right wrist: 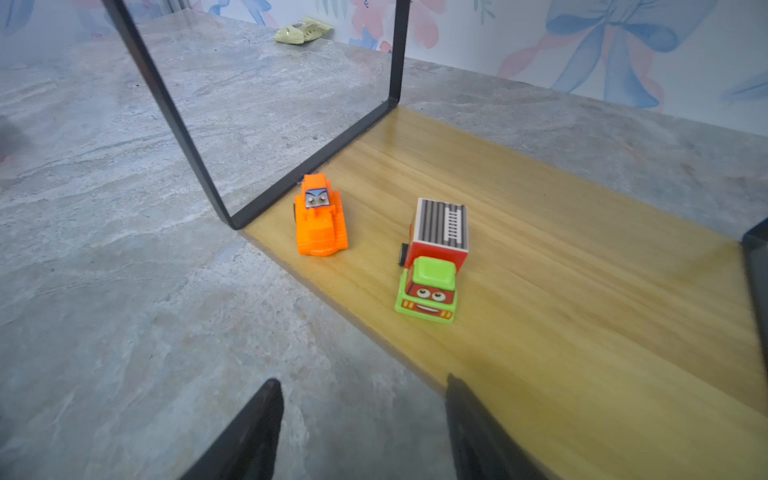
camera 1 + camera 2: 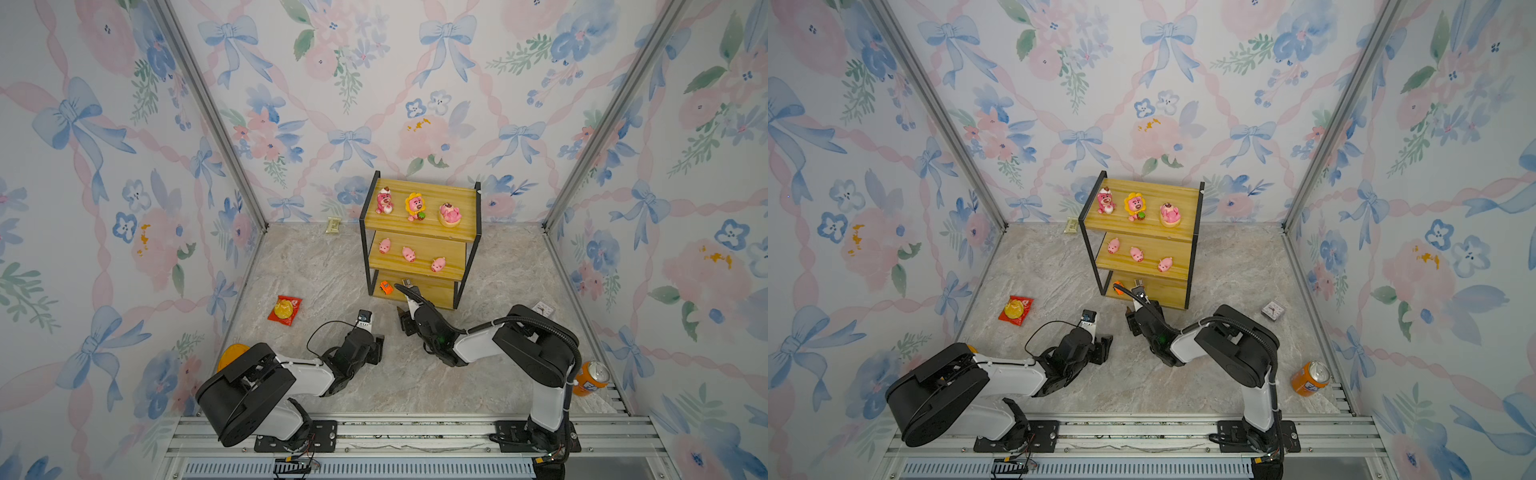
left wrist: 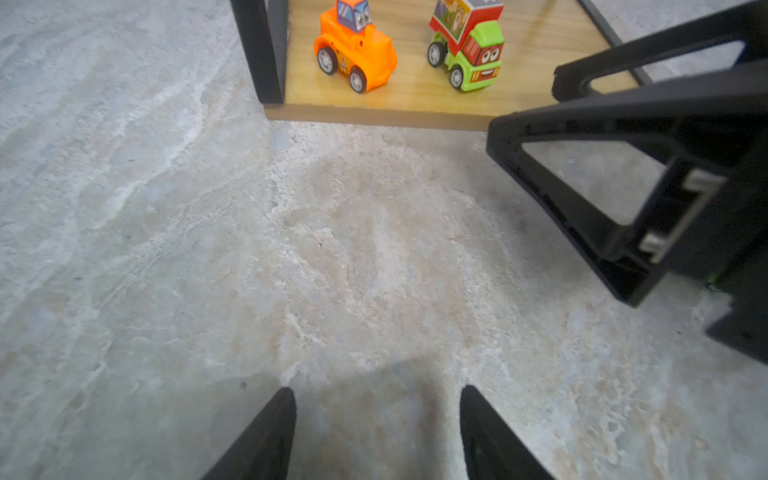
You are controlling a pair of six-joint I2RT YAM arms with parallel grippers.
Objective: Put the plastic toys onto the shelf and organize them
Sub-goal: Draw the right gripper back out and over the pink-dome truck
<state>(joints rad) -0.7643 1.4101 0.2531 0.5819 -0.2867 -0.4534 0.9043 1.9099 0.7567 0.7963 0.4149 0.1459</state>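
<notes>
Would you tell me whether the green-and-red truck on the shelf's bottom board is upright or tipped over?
Upright: the green-and-red truck rests on its wheels on the bottom board, roof up, in both wrist views.

The only lettering that can be read is on the orange can point(image 2: 1310, 379) by the right arm's base, where a top view shows 2 white capitals, "FA", on a dark blue patch, the rest of the word turned out of sight. Print on the red snack packet point(image 2: 1016, 310) and the pale green packet point(image 1: 303, 30) is too small to make out, as is the face of the small clock point(image 2: 1273, 310). The stickers on the orange car point(image 1: 319, 216) and the green-and-red truck point(image 1: 432, 266) carry cartoon eyes, a smile, a ladder drawing and a colourful side picture.
</notes>
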